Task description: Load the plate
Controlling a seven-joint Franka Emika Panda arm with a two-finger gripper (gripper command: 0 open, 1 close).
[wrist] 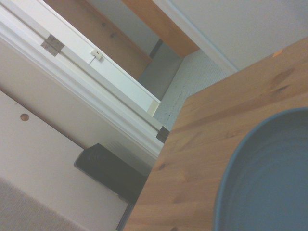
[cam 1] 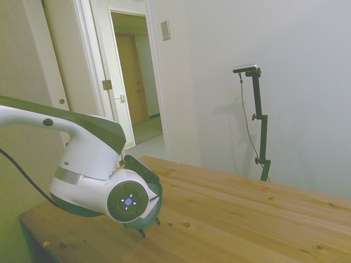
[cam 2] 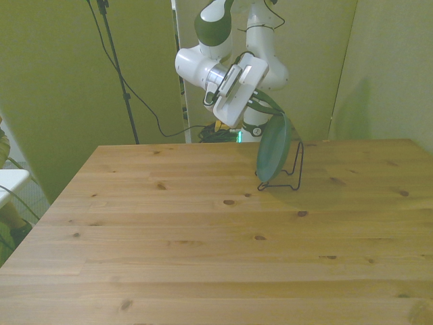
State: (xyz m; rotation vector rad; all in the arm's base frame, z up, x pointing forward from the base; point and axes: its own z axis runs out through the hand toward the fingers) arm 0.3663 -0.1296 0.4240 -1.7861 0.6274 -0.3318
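Observation:
The teal-green plate (cam 2: 272,156) stands on edge, tilted, with its lower rim down at the base of the thin black wire stand (cam 2: 296,170) near the table's far edge. My gripper (cam 2: 275,118) reaches in nearly level from the side and is shut on the plate's upper rim. In the side view the arm's wrist hides most of the plate (cam 1: 157,198), and only a sliver of rim shows, with the stand's feet (cam 1: 142,232) below it. The wrist view shows the plate's inner face (wrist: 269,183) up close.
The wooden table (cam 2: 203,244) stretches wide in front of the stand. A doorway and white door frame (cam 1: 126,82) lie beyond the table's end. A black cable (cam 2: 145,108) hangs behind the far edge.

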